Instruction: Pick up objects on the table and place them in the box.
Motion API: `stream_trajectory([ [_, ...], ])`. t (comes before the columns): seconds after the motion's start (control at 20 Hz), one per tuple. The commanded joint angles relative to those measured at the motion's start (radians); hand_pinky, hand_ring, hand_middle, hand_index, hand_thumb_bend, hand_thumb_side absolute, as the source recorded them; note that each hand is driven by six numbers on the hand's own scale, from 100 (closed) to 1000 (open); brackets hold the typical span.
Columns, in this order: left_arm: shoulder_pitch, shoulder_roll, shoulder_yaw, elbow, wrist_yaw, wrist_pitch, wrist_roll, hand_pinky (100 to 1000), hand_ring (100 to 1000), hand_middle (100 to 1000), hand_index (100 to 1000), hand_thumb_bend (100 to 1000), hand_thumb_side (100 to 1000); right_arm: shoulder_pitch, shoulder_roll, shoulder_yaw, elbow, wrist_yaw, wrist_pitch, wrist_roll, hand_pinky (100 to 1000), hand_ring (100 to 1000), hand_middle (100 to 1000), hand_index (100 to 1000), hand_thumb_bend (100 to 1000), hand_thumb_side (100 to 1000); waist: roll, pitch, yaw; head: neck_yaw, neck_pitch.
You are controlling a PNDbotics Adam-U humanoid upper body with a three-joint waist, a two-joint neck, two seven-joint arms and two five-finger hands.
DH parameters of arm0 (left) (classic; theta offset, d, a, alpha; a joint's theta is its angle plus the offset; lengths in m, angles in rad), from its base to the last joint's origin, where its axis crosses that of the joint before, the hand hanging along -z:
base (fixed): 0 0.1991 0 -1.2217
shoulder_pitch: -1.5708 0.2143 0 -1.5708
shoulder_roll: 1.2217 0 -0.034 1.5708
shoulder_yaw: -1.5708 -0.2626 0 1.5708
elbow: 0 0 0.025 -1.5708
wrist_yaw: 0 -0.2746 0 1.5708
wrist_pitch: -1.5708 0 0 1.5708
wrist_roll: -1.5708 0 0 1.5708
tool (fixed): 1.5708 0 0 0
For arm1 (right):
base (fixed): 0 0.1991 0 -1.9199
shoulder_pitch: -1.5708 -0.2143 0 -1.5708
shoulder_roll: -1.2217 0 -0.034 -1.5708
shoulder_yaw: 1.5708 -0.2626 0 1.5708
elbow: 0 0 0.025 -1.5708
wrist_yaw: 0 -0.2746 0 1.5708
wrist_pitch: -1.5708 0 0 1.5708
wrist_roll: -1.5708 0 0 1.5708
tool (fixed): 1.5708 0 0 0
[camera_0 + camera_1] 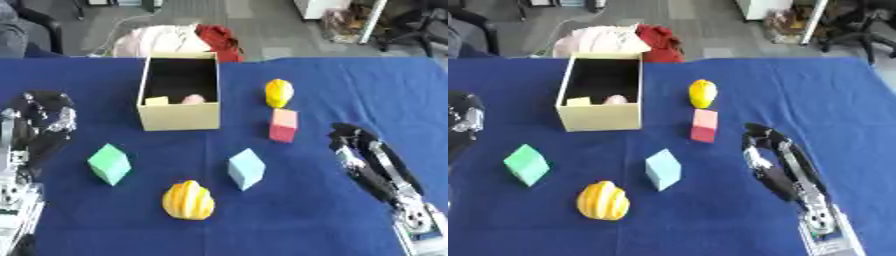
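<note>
No writing readable on anything. On the blue cloth (350, 90): 1 open box (179, 117) w/ a yellow bit and a pink thing (193, 99) inside; outside it 1 yellow toy cupcake, 1 pink block (283, 125) just below the cupcake, 1 light-blue block (246, 169), 1 green block (109, 163), 1 orange ribbed toy croissant near the front. Left hand (45, 120) at left edge, fingers curled, holding nothing. Right hand (773, 155) low at right, fingers relaxed & empty, apart from the blocks. Grey floor behind, red & pink cloth heap past the box
</note>
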Motion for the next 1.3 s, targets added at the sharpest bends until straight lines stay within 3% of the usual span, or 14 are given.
stream_trajectory([
  [0.05,-0.018,0.032,-0.009,-0.013,0.004,-0.002,-0.014,802,569,554,577,147,100,-0.009,-0.008,-0.001,-0.008,-0.005,-0.001,0.003,875,706,724,863,100,770,-0.007,-0.017,-0.002,0.004,-0.004],
  [1.3,-0.002,0.035,-0.088,-0.043,0.018,0.007,-0.1,804,569,554,574,177,100,-0.01,-0.007,0.002,-0.008,-0.003,-0.002,0.006,875,707,724,863,100,769,-0.004,-0.018,-0.005,0.008,-0.005],
])
